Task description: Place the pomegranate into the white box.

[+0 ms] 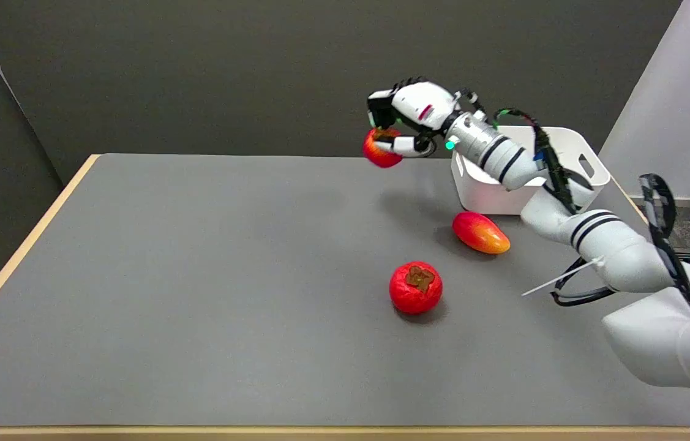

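The right hand (409, 119) grips a red pomegranate (381, 149) in the air, above the grey table (198, 275) and left of the white box (565, 153). The fruit is roundish, its crown facing up into the fingers. A persimmon (416, 287) and mango (480, 233) lie below; dark wall behind
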{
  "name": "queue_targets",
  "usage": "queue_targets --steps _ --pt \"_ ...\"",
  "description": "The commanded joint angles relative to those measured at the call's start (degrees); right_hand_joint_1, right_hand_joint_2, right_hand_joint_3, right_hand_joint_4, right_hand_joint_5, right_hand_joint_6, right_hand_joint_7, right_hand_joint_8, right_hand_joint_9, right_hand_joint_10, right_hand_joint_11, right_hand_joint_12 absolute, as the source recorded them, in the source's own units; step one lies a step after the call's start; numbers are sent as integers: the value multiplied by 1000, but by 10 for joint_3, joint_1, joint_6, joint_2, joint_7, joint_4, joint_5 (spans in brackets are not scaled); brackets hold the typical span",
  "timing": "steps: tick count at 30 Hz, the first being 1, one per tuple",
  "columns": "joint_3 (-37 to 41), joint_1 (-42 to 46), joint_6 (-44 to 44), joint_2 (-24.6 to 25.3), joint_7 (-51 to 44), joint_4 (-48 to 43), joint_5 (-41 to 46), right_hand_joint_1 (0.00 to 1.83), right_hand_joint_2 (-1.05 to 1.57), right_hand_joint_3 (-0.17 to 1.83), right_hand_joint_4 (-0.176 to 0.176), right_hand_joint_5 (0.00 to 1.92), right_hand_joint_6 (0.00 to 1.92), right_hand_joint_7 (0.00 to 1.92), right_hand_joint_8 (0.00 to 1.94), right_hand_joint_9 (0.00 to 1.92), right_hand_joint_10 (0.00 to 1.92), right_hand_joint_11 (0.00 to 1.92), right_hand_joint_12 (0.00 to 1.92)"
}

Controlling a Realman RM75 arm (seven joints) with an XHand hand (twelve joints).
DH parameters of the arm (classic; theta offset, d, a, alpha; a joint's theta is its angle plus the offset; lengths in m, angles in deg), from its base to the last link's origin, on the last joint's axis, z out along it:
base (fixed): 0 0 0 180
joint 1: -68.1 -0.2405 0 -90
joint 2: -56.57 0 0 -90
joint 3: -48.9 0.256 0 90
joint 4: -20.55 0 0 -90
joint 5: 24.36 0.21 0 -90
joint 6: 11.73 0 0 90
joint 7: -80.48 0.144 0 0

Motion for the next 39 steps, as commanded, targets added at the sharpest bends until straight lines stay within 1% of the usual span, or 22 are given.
queue_targets --steps 1,2,4,13,22,29,31,34,39 --pt "89 37 -35 -72 -12 -78 1 1163 1140 285 -96 552 1652 840 1295 697 1208 682 1641" --pt "97 41 -37 -77 -12 -81 1 1163 1145 275 -96 553 1649 841 1293 701 1202 684 1634" --pt "108 45 -37 -84 -13 -86 1 1164 1189 178 -95 555 1628 844 1273 750 1150 704 1566" --pt "169 67 -49 -111 -33 -104 1 1163 1185 183 -92 557 1626 844 1274 748 1151 705 1571" --pt "215 86 -67 -139 -52 -90 1 1163 1182 189 -92 559 1626 845 1272 749 1151 706 1572" --pt "233 91 -77 -158 -54 -45 1 1164 1182 189 -92 558 1626 845 1272 749 1151 707 1571" --pt "234 87 -78 -161 -54 -18 1 1164 1180 192 -92 559 1627 846 1272 749 1151 706 1571" --pt "231 77 -79 -163 -54 21 1 1162 1124 316 -92 557 1646 843 1293 709 1226 680 1645" --pt "223 60 -79 -162 -54 75 1 1163 1125 314 -93 558 1647 843 1294 707 1222 678 1640"
